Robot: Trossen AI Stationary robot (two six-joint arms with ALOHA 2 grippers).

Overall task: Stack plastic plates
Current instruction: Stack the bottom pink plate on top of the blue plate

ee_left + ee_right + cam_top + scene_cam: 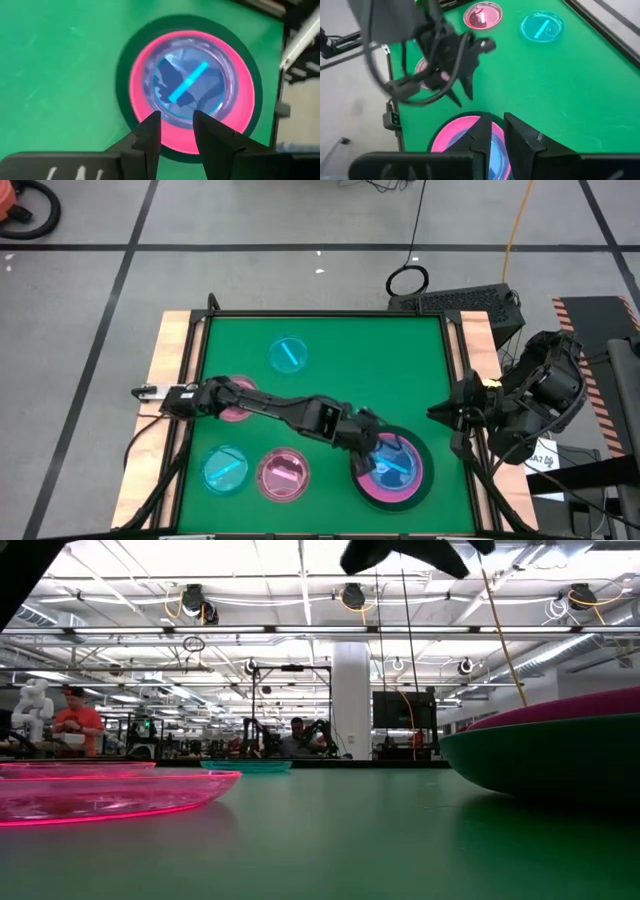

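My left gripper (175,131) hangs with jaws narrowly parted, empty, over the cyan plate (187,85) on the pink plate (240,107) and dark plate (125,60). 4 small plates remain scattered. My right gripper (497,131), nearly closed, waits beside; descending off-centre could shove the stack.

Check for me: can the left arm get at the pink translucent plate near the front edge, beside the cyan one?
Probably yes. The pink translucent plate lies uncovered on the green mat, nothing on it. The left gripper hovers empty over the stack nearby; the right gripper waits aside.
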